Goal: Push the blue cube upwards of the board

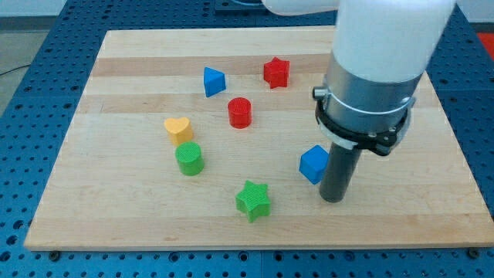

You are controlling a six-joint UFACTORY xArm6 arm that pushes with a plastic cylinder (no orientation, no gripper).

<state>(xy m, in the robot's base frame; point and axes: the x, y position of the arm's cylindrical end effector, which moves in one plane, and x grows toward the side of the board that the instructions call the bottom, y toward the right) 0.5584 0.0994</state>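
The blue cube (pixel 313 164) sits on the wooden board (pixel 116 201) right of centre, toward the view's bottom. My tip (pixel 333 198) rests on the board just right of and slightly below the blue cube, touching or nearly touching its right side. The rod and the arm's white and grey body rise above it and hide part of the board on the view's right.
A blue triangular block (pixel 213 80), a red star (pixel 276 72) and a red cylinder (pixel 240 112) lie toward the view's top. A yellow heart (pixel 178 129) and a green cylinder (pixel 189 158) lie left of centre. A green star (pixel 253 200) sits near the bottom.
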